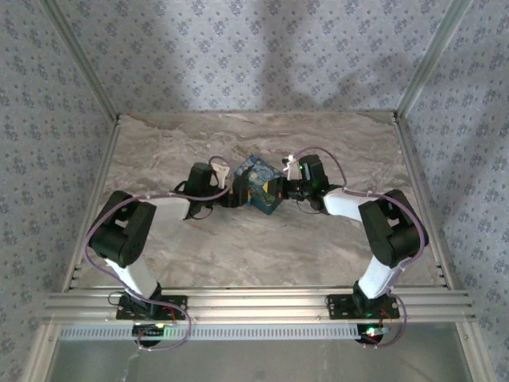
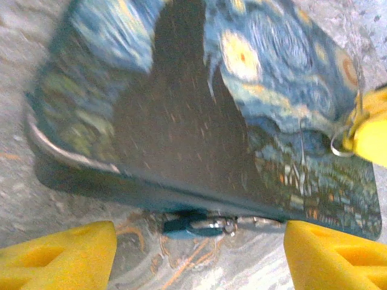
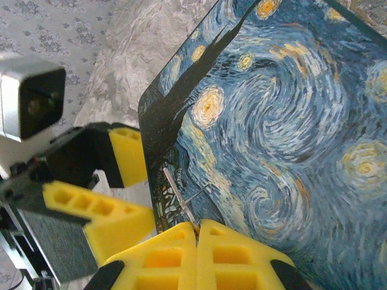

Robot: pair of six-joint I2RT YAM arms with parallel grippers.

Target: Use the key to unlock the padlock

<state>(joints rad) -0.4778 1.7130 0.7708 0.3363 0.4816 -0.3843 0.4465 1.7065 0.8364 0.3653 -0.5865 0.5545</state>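
The tiny teal padlock [image 2: 193, 225] with its metal shackle hangs at the lower edge of the starry-night box [image 1: 258, 185], lying against the marble. My left gripper [image 2: 199, 254] is open, its yellow fingers [image 2: 60, 257] standing wide on either side of the padlock and just short of it. My right gripper [image 3: 198, 232] is shut on the key [image 3: 181, 192], whose thin metal blade sticks out along the box's painted face [image 3: 284, 121]. In the left wrist view the right gripper's yellow finger [image 2: 370, 127] and a wire ring [image 2: 343, 138] show at the box's right edge.
The box stands mid-table between both grippers, left gripper [image 1: 227, 191] and right gripper [image 1: 288, 189] pressed close to it. The left gripper's fingers [image 3: 97, 214] and its wrist camera [image 3: 30, 99] sit close beside the right gripper. Patterned walls enclose the marble table [image 1: 254, 247].
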